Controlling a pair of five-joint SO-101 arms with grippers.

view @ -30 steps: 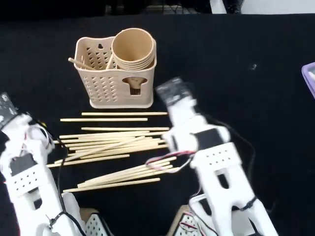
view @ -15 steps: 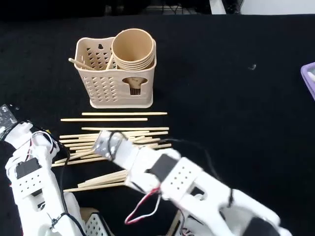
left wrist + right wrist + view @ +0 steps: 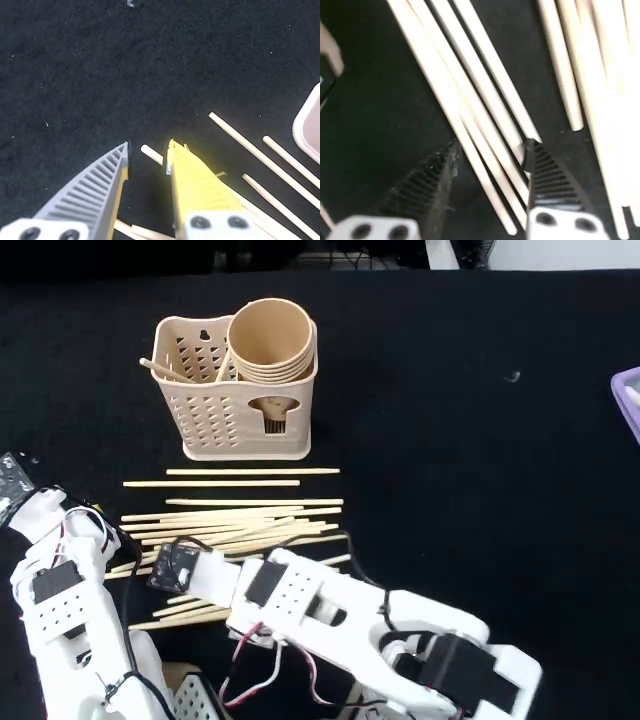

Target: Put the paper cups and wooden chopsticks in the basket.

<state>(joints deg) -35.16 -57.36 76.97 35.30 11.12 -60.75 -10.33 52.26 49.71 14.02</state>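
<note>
The wooden chopsticks [image 3: 230, 530] lie loose on the black table [image 3: 480, 470], at 6 o'clock from the basket [image 3: 200, 410]. They are pale, thin and round, mostly parallel, and some overlap. One stick leans inside the basket's 9 o'clock compartment. The stacked paper cups [image 3: 270, 335] sit in its 3 o'clock compartment.

The right gripper [image 3: 492, 150] is spread over the 5 o'clock end of the pile, and several sticks run between its jaws. To grasp well, it should come down until the tips reach the table, then close on only the sticks inside the gap. This grasp looks close to the sticks' ends, so they will likely droop or swivel when lifted. Taking them nearer mid-length would probably carry them steadier. Smooth round sticks may also roll out of a loose pinch.

The left gripper [image 3: 147, 147] hangs spread and empty at 9 o'clock from the pile, above a stick's tip.
</note>
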